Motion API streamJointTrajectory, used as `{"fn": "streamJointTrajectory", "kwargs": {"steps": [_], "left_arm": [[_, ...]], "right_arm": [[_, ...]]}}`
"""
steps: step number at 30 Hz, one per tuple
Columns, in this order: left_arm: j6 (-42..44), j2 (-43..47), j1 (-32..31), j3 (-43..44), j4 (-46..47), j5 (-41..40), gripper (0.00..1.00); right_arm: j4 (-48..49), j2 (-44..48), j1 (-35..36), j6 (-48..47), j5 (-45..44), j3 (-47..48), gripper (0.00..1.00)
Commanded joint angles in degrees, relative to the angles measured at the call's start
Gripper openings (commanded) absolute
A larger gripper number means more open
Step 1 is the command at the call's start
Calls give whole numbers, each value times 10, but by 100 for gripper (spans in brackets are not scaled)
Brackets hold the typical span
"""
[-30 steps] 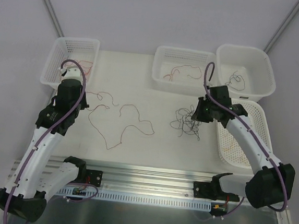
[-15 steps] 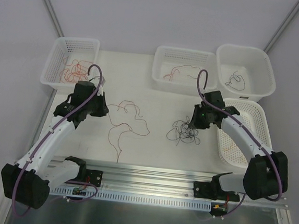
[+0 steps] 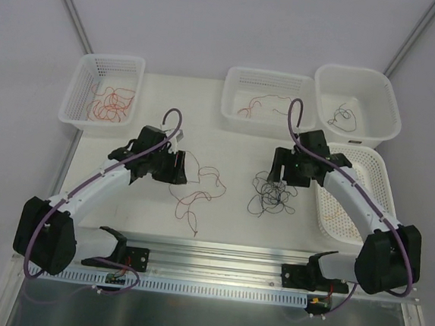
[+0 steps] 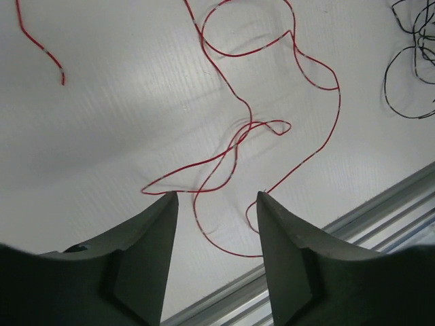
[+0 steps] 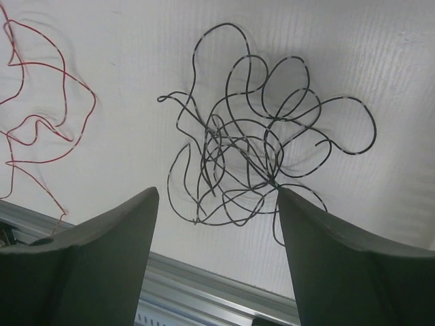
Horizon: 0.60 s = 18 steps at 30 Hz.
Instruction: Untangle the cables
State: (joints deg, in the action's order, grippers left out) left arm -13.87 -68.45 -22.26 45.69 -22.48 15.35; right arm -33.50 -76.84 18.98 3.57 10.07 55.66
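A thin red cable (image 3: 197, 189) lies in loose loops on the white table, apart from a tangle of black cables (image 3: 270, 197) to its right. My left gripper (image 3: 177, 167) hovers at the red cable's left side. In the left wrist view it (image 4: 216, 198) is open, and the red cable (image 4: 234, 139) runs on the table below the gap, one end close to the right fingertip (image 4: 266, 204). My right gripper (image 3: 284, 169) stands just above the black tangle. In the right wrist view it (image 5: 217, 193) is open, with the black tangle (image 5: 258, 146) lying free beyond the fingers.
A left basket (image 3: 108, 62) holds red and orange strands. A middle basket (image 3: 271, 78) holds an orange strand. A solid tub (image 3: 360, 72) holds a black strand. A right basket (image 3: 383, 174) holds tan and orange strands. A metal rail (image 3: 217, 248) runs along the near edge.
Both grippers have opened. The left arm swung from the left basket toward the centre, and the red cable, spread wider before, now lies in closer loops. The right gripper shifted slightly over the black tangle.
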Motion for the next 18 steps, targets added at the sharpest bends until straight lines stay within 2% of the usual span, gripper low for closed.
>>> {"fn": "streamJointTrajectory", "kwargs": {"steps": [1,3,9,15,18], "left_arm": [[9,-9,-18,12,18,18,53],[17,-8,-33,12,18,19,71],[83,-14,-101,15,20,7,99],[148,-48,-182,23,27,-100,99],[179,-79,-219,35,31,-151,99]], "right_arm": [[-20,54,1,-16,-14,32,77],[-24,69,3,-22,-16,32,80],[-23,115,3,-27,-22,26,88],[-17,142,3,-28,-18,9,98],[-18,149,3,-28,-15,5,99]]}}
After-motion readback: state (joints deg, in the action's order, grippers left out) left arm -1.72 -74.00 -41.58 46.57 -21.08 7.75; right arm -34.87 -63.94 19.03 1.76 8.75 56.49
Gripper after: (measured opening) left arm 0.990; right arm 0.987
